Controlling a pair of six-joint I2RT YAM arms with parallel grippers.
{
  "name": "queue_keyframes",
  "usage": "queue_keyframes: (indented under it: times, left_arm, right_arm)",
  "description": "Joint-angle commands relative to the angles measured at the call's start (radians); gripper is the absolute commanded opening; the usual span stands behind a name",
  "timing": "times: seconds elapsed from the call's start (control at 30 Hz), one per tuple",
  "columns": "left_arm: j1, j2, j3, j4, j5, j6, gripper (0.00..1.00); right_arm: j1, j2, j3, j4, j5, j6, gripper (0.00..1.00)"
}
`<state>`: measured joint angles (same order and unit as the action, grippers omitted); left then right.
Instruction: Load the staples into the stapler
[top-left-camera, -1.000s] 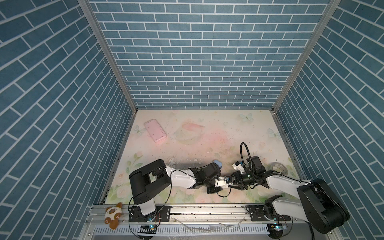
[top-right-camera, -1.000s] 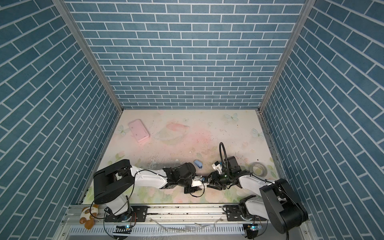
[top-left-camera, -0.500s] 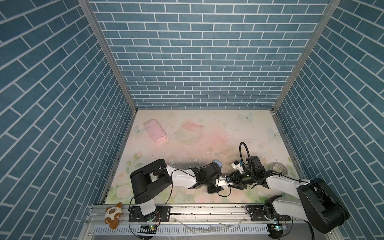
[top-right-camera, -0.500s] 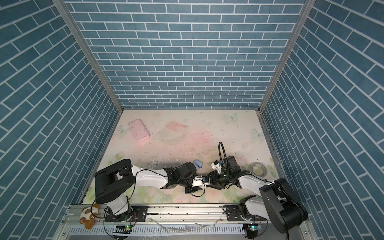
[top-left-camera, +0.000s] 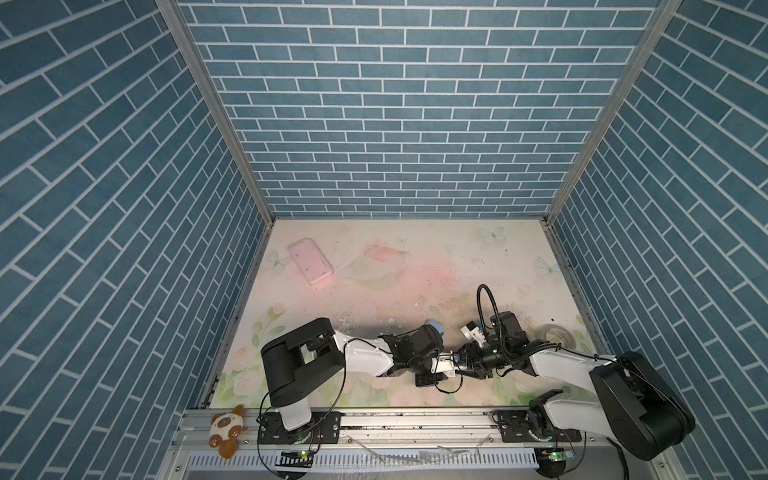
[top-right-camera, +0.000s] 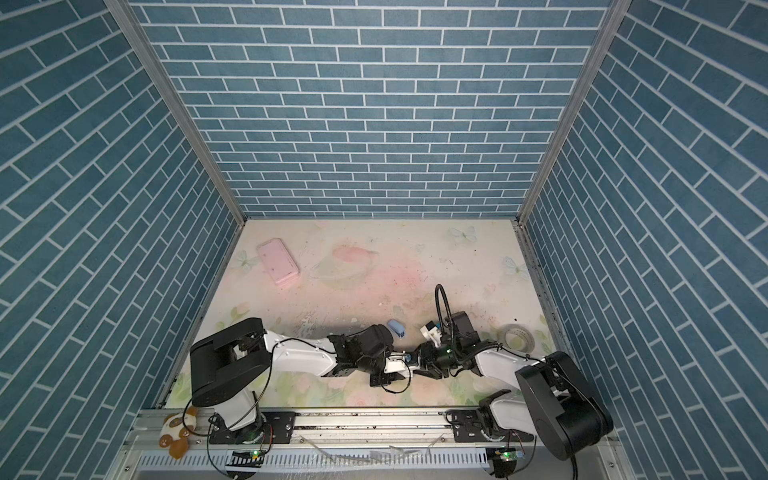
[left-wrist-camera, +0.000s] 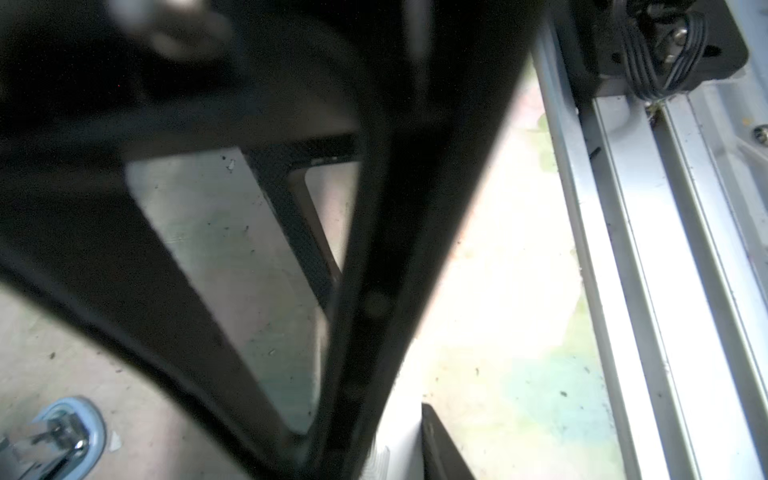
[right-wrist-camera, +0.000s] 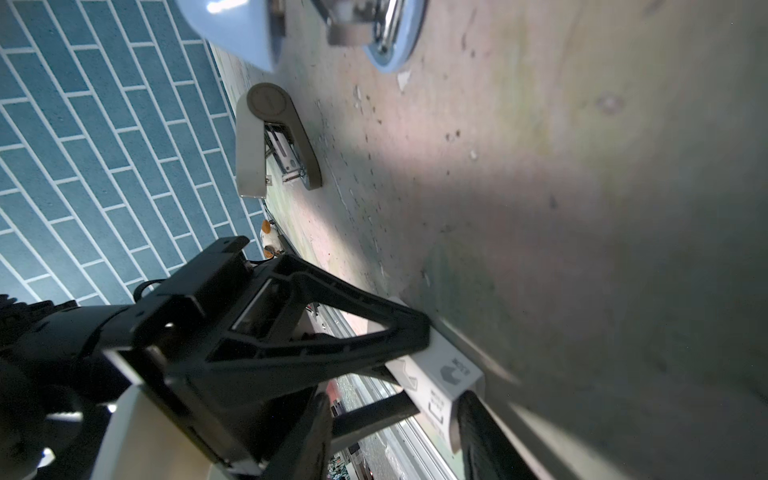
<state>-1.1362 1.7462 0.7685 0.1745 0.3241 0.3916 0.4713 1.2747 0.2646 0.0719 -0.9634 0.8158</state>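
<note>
Top views both show a plush toy (top-left-camera: 224, 428) lying on the front rail (top-left-camera: 395, 424), nearest the arm bases; just beyond it, low over the front strip of the table (top-left-camera: 415, 257), the left gripper (top-left-camera: 436, 371) and the right gripper (top-left-camera: 468, 365) meet nose to nose, with a white staple box (right-wrist-camera: 446, 374) between them; in the right wrist view we see the left gripper's two black fingers (right-wrist-camera: 374, 328) pressed on opposite faces of that box, clenched on it; both dark fingers of the right gripper show, one beside the box's end, with a gap between them, so its jaws stand part open; the staples themselves are hidden from us, and only the box shows; a little farther back a pale blue stapler (top-right-camera: 397, 328) rests on the table just behind the left wrist; the right wrist view also shows a grey stapler (right-wrist-camera: 270, 141) splayed in a V, its metal channel bare, off toward the left wall; a roll of tape (top-left-camera: 559, 336) sits near the right edge; farthest, a pink case (top-left-camera: 311, 262) lies at the back left.
</note>
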Motion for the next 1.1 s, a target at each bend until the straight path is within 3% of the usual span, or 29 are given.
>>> queue_keyframes:
  times: [0.0, 1.07]
  left_arm:
    - [0.003, 0.043, -0.007, -0.083, -0.01, 0.007, 0.35]
    - [0.002, 0.062, 0.011, -0.089, 0.011, 0.012, 0.36]
  right_arm:
    - [0.009, 0.013, -0.002, 0.044, -0.017, 0.025, 0.5]
    - [0.032, 0.087, -0.029, 0.163, -0.02, 0.06, 0.54]
